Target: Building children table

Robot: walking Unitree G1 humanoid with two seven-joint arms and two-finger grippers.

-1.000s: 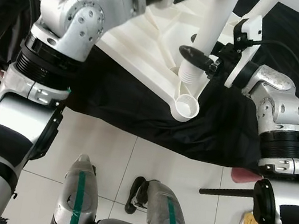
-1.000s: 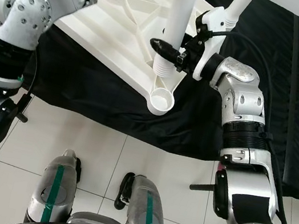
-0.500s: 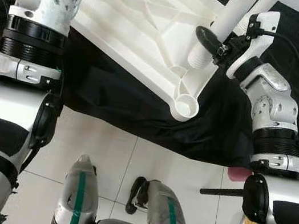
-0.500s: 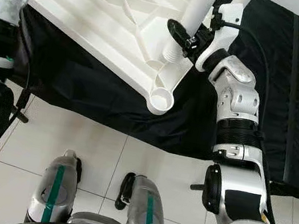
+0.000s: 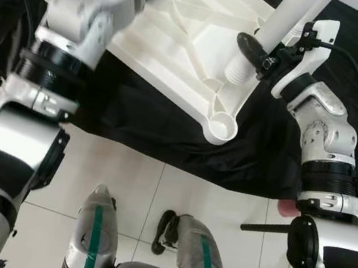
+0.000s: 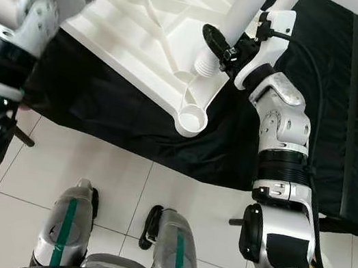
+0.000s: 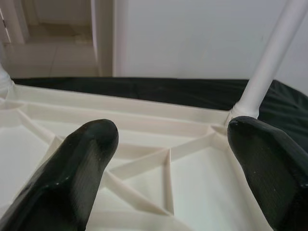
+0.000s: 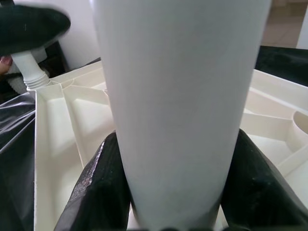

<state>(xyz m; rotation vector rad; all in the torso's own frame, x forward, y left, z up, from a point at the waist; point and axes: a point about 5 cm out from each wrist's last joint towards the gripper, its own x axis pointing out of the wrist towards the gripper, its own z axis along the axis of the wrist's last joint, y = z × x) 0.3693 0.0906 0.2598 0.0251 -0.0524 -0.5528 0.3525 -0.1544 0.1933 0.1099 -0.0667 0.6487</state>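
Upper centre of the left eye view, the right gripper (image 5: 256, 57) is pinching a white leg (image 5: 281, 24) just above its threaded end, which hangs tilted over the near corner of the upturned tabletop (image 5: 182, 37). That white ribbed tabletop lies underside up on a black cloth (image 5: 141, 113) and fills the upper left and middle of the frame; its empty corner socket (image 5: 221, 124) sits at centre, below the leg's tip and apart from it. Another leg (image 7: 269, 62) already stands in a far corner, at the right of the left wrist view. The left gripper (image 7: 192, 159) is spread wide above the ribs, holding nothing. I judge both parts to be hollow moulded plastic: light, stiff, and smooth enough to twist or slide in the black fingers, so a hold low on the leg, near the thread, gives the best control for steering it in. The tabletop may shift on the slick cloth when pushed, and the left gripper could steady a rib. The socket corner juts toward the cloth's near edge, with tiled floor (image 5: 175, 196) below; room around the leg is open, save for the raised ribs beside the socket.
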